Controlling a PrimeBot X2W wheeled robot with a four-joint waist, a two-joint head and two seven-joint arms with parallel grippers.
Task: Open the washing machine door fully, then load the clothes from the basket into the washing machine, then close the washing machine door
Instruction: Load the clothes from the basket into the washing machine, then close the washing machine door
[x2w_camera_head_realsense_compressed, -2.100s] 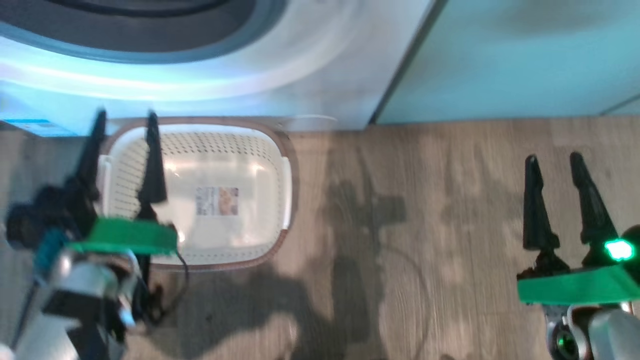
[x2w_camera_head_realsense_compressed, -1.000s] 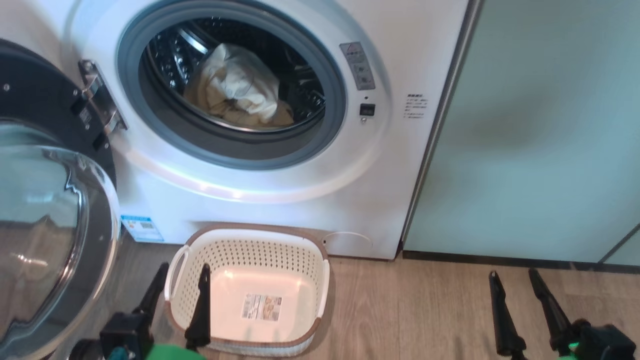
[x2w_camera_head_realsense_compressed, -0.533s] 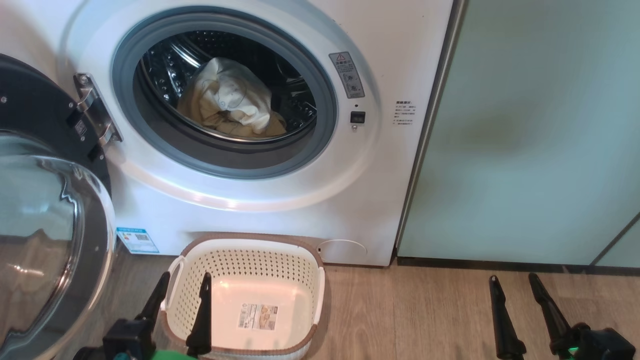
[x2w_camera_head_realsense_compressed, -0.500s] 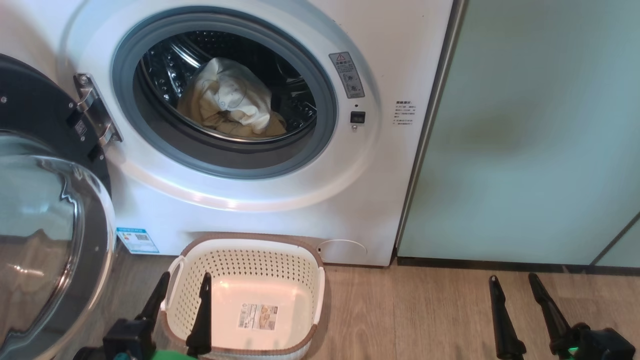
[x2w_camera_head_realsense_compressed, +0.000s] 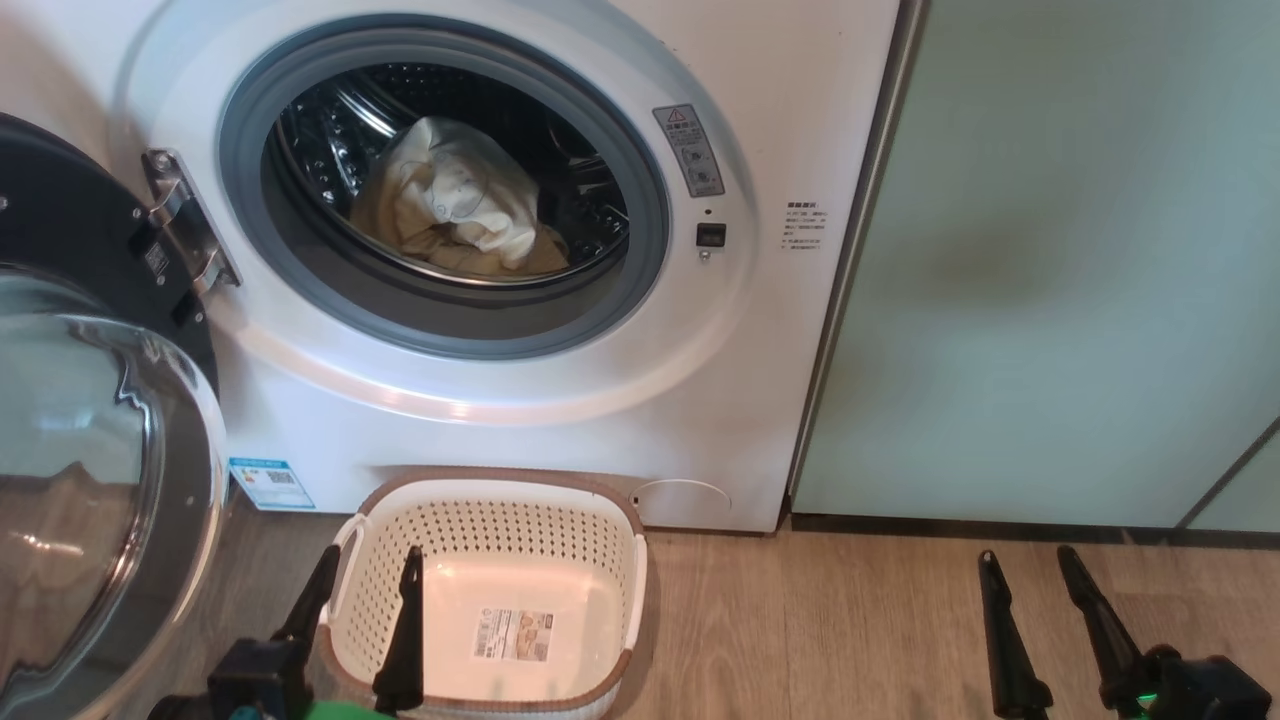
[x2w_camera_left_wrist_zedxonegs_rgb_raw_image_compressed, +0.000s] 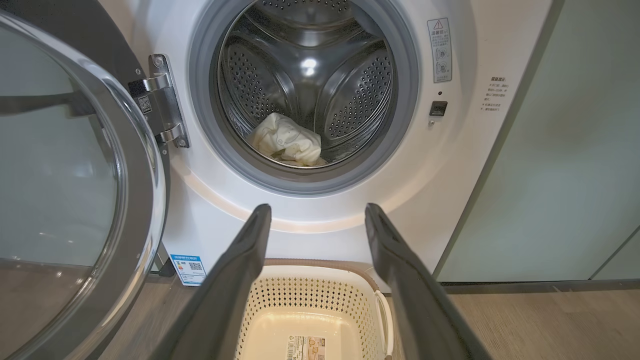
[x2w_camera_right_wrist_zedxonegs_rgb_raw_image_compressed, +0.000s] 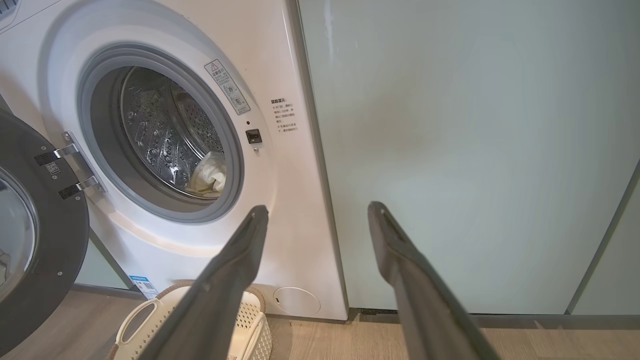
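Left of the wide, empty left claw (x2w_camera_head_realsense_compressed: 371, 555) stands the open door (x2w_camera_head_realsense_compressed: 100, 450); a steady rim push should latch it.

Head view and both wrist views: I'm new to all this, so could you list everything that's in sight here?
washing machine: one, white, centre-left, round opening uncovered
washing machine door: one, glossy black with clear glass, swung open at the left
clothes: one bundle, pale yellow, lying in the steel drum
basket: one, cream-white with brown rim, on the floor before the washer, just a label on its bottom
energy sticker: one, blue, washer's lower left corner
cabinet doors: two panels seen, pale green, right of the washer
floor: one, wood-look brown
left gripper: one, dark fingers, open, over the basket's left side
right gripper: one, dark fingers, open, over bare floor
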